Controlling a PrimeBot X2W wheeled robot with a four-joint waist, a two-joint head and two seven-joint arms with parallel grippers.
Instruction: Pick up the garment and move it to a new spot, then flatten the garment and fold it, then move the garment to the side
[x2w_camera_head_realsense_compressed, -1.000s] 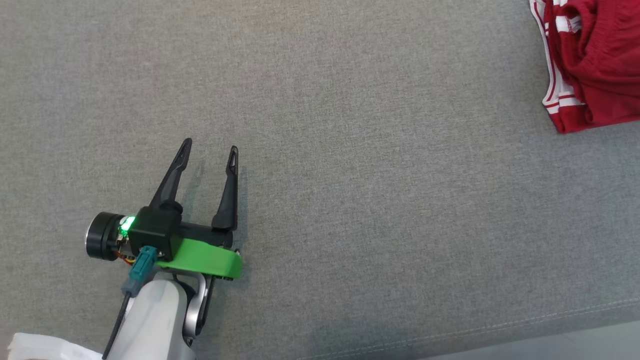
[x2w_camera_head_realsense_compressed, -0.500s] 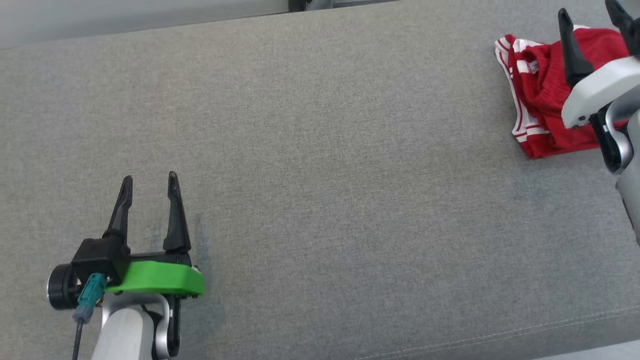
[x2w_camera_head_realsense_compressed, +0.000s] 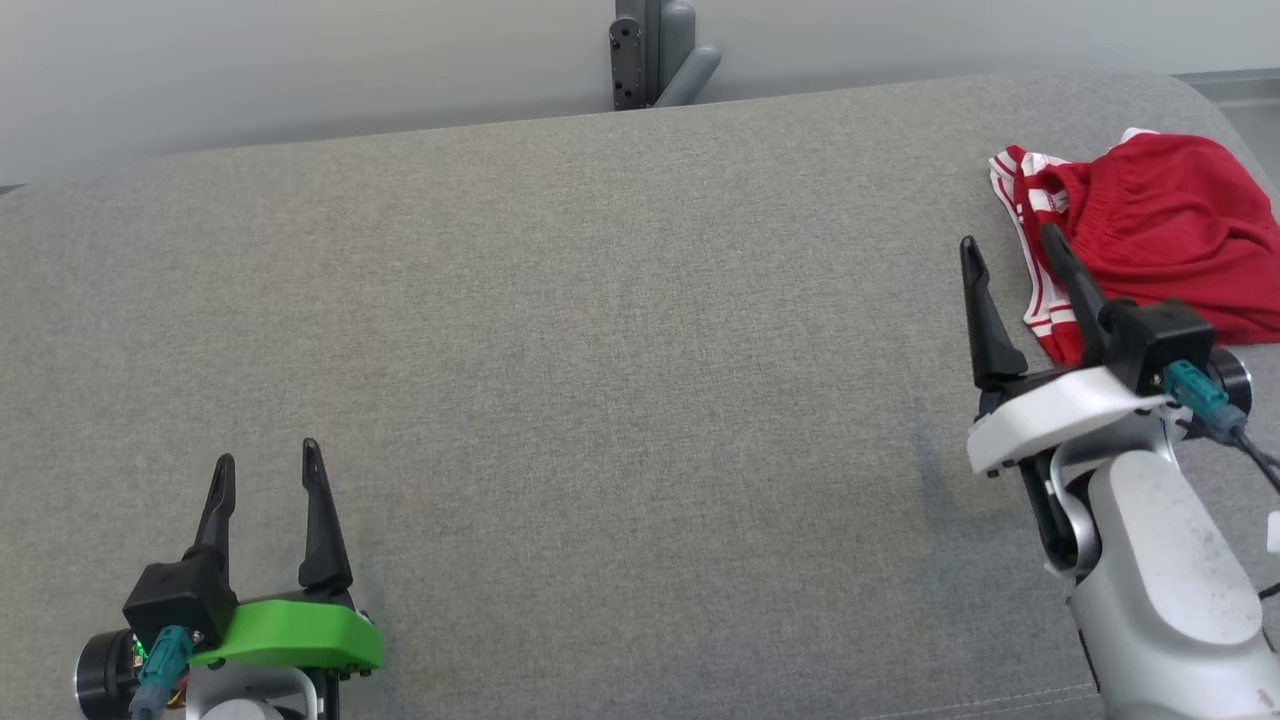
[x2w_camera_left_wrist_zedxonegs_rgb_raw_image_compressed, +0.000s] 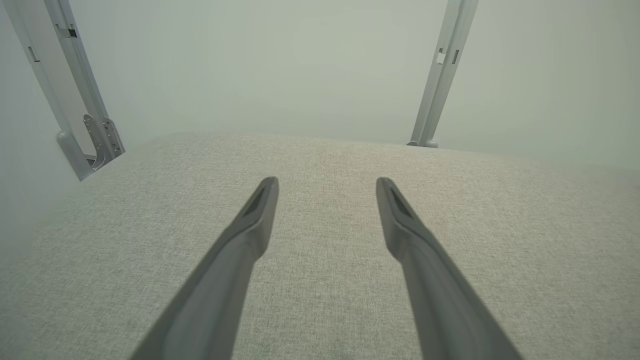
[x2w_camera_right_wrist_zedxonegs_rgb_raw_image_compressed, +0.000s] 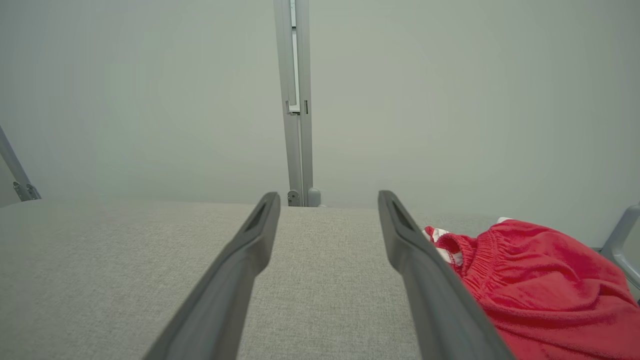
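One red garment, folded, just beside parted right jaws

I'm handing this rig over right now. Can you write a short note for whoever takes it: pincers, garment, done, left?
Both open, empty: left pincer low at the near left of the grey cushion; right pincer beside the red garment, not gripping it.
The garment lies folded at the cushion's far right.
Done: moved, flattened, folded, set aside.
Left: nothing more for the garment.
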